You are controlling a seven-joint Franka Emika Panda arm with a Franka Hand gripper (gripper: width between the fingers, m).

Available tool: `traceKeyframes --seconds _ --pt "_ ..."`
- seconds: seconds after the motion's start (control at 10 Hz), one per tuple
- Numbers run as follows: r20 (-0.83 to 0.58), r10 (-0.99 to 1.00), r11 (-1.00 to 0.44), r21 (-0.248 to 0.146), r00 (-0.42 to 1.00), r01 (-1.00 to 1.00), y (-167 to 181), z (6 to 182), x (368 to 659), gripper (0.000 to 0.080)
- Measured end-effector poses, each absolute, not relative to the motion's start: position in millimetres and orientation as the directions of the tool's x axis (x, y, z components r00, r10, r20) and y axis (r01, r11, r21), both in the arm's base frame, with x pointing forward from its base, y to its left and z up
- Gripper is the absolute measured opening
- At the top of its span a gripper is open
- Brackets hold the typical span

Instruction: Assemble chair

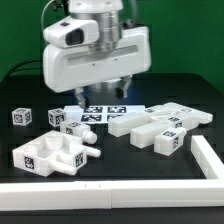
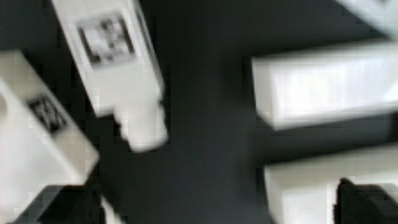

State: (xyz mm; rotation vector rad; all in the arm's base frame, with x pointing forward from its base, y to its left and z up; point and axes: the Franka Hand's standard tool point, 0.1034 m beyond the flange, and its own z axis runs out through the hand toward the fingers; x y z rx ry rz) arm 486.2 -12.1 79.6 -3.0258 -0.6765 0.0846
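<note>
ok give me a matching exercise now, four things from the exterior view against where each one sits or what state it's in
Things:
1 small tagged cube
2 marker board
3 gripper
4 pile of chair parts

Places or states:
a open, held up in the air
b on the exterior view's right
c far at the exterior view's left
d lying flat, mid-scene near the gripper

Pairs: 1-c, 2-d, 3-a, 4-b

white tagged chair pieces point(image 1: 150, 128) lie scattered, unjoined.
</note>
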Motion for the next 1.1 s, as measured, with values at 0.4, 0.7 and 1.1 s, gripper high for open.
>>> traceKeyframes --seconds 0.4,0.7,1.1 --pt "-0.041 0.473 -0.881 -0.055 0.88 0.471 -12.2 77.2 485.6 0.0649" --pt "-0.044 0.397 -0.917 -0.052 0.917 0.395 -3.3 77.2 488.6 0.0649" --pt "-0.044 0.397 -0.917 -0.052 0.917 0.395 -3.3 77.2 488.6 0.0649"
